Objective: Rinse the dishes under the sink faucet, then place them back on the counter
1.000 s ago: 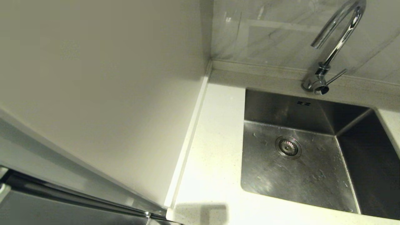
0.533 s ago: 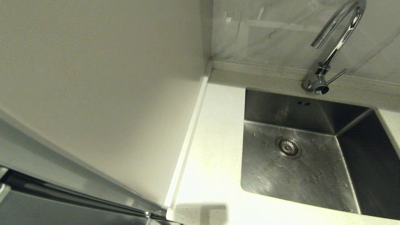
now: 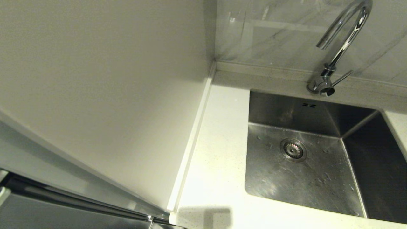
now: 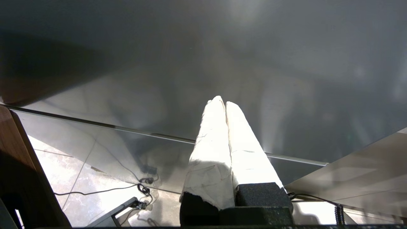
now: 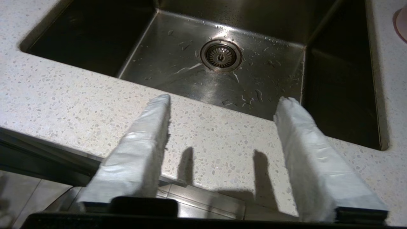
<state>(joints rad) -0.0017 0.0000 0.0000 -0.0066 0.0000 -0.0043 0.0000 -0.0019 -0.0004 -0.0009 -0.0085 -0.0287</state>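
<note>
Faucet (image 3: 341, 47): stands upright behind the sink (image 3: 305, 178), spout arching toward the left.
Right gripper (image 5: 222, 105): fingers spread apart, empty, above the worktop (image 5: 79, 101).
Left gripper (image 4: 222, 105): fingers closed together, empty.

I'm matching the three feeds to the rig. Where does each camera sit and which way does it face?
Head: high, looking down at the counter, sink and faucet; no arm shows.
Left wrist: behind the left hand, shut, low, facing a dark panel and floor.
Right wrist: behind the right hand, open, facing the sink.
Head and right wrist share the drain.
</note>
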